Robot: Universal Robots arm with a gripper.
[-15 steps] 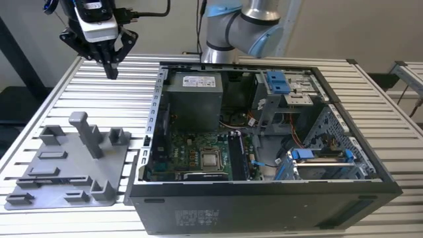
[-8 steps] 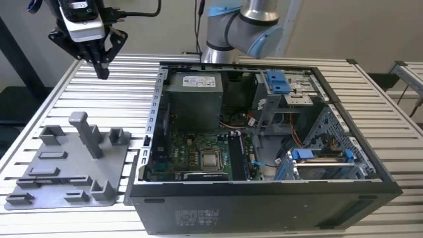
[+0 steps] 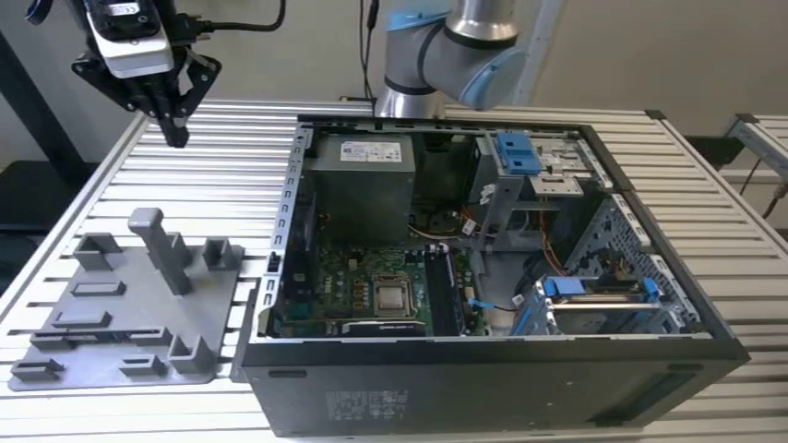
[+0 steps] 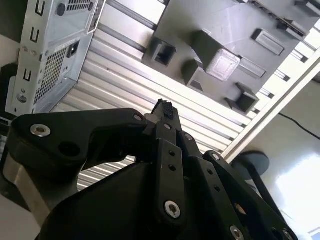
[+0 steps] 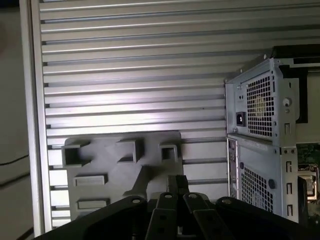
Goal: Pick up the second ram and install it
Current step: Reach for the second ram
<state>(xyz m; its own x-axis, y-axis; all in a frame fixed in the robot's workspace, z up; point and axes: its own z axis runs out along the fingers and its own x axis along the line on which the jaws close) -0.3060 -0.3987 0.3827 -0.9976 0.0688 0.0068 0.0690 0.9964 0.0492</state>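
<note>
While closed fingers (image 3: 173, 127) hang above table corner (image 3: 234, 125), the case (image 3: 493, 392) stands apart.

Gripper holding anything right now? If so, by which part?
Nothing, it seems. The gripper is shut, fingertips together with no stick between them, above the slatted table and apart from the grey fixture plate.

Exterior view: fixture plate (image 3: 124, 314) lower left of frame, on desk (image 3: 234, 157). PC case (image 3: 493, 277) centre-right, just beside plate. Pincer (image 3: 176, 138) upper left, above desk. Arm (image 3: 474, 46) top centre, behind case. PSU box (image 3: 360, 185) in case's upper-left part.
</note>
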